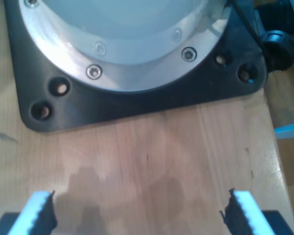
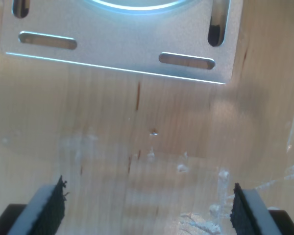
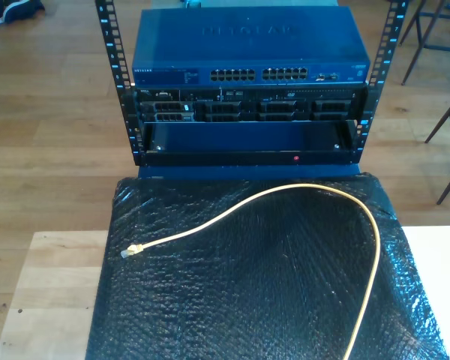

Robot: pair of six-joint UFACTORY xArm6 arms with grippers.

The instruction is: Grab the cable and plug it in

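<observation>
Exterior view: yellow cable (image 3: 315,193) loose on black bubble wrap (image 3: 270,285), plug (image 3: 130,251) toward its left | wrist views: my first gripper (image 1: 139,215) and my second gripper (image 2: 149,210), jaws wide over bare wooden surface (image 1: 152,147)

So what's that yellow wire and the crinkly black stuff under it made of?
The long thin yellow cable looks rubbery plastic, smooth and bendy, curving loosely. Its small clear plug seems hard plastic. The crinkly black sheet looks like glossy bubble wrap, judging by its shiny dimples.
</observation>
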